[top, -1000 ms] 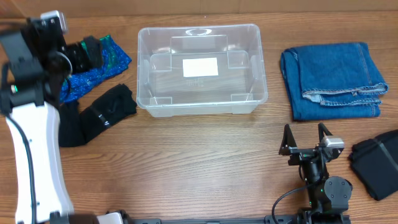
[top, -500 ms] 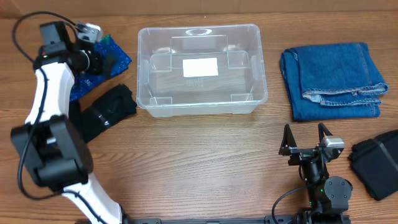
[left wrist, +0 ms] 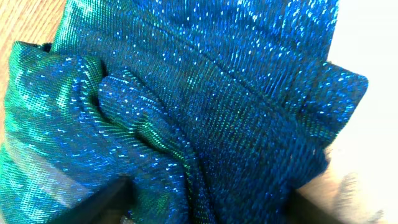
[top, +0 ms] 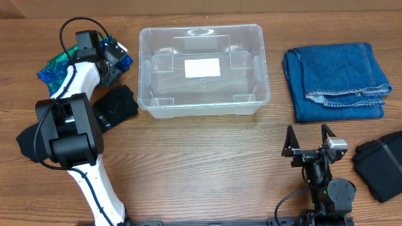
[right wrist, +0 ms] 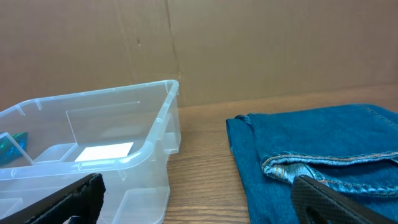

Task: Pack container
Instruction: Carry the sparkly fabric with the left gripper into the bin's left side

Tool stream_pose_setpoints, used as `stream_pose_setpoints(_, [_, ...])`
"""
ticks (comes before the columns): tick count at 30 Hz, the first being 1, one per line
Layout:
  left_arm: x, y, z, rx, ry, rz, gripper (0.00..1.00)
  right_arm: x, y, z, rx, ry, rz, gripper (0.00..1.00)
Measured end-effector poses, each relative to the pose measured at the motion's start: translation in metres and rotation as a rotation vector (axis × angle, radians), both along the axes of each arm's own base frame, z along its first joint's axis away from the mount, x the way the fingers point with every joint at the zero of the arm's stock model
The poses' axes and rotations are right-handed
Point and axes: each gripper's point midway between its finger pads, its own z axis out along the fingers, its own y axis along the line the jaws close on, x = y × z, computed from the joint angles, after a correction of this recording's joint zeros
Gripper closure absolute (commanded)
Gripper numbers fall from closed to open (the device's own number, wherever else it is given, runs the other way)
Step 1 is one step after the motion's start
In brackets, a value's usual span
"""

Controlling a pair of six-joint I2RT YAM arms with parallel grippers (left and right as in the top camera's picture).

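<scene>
The sparkly blue-green cloth [left wrist: 205, 106] fills the left wrist view; the fingers [left wrist: 102, 202] of the left gripper [top: 108, 58] are dark blurs at its bottom edge, their spread untellable. The overhead's right edge cuts off a black garment [top: 383, 166]

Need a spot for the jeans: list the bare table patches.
Bare: the wood in front of the container, from the black garment to the right gripper; a gap between container and jeans. Crowded: left of the container, with sparkly fabric and left arm.

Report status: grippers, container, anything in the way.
Left gripper open, jaws straddling sparkly blue cloth. Right gripper open, empty. Container empty, nothing packed, opening unobstructed.
</scene>
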Motion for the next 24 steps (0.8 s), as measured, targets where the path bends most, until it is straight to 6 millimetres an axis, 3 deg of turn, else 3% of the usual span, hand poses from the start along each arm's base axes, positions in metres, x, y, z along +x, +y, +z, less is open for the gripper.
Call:
stream_pose_setpoints(1, [-0.001, 0.002, -0.001, 0.012, 0.004, 0.003, 0.96, 0.000, 0.000, 0.000, -0.001, 0.000, 0.000, 0.00])
stream_pose_setpoints(5, [0.000, 0.011, 0.000, 0.049, -0.003, 0.040, 0.96, 0.000, 0.000, 0.000, 0.000, 0.000, 0.000, 0.00])
stream_pose_setpoints(9, [0.003, 0.021, 0.014, 0.020, -0.013, 0.200, 0.96, 0.000, 0.000, 0.000, 0.000, 0.000, 0.000, 0.00])
stream_pose_setpoints(11, [0.010, 0.025, 0.043, -0.021, -0.042, 0.300, 0.96, 0.000, 0.000, 0.000, 0.000, -0.001, 0.000, 0.00])
stream_pose_setpoints(13, [0.021, 0.024, 0.092, -0.082, -0.087, 0.364, 0.96, 0.000, 0.000, 0.000, 0.000, 0.001, 0.000, 0.00])
stream_pose_setpoints(18, [0.030, 0.002, 0.210, -0.217, -0.212, 0.315, 0.96, 0.000, 0.000, 0.000, 0.000, 0.000, 0.000, 0.00])
stream_pose_setpoints(19, [0.028, -0.004, 0.224, -0.234, -0.220, 0.297, 0.96, 0.000, 0.000, 0.000, -0.001, -0.001, 0.000, 0.00])
stream_pose_setpoints(22, [0.026, -0.036, 0.278, -0.256, -0.299, 0.181, 0.96, 0.000, 0.000, 0.000, 0.000, 0.000, 0.000, 0.00])
stream_pose_setpoints(24, [0.021, -0.077, 0.298, -0.223, -0.308, 0.047, 0.96, 0.000, 0.000, 0.000, 0.000, 0.000, 0.000, 0.00])
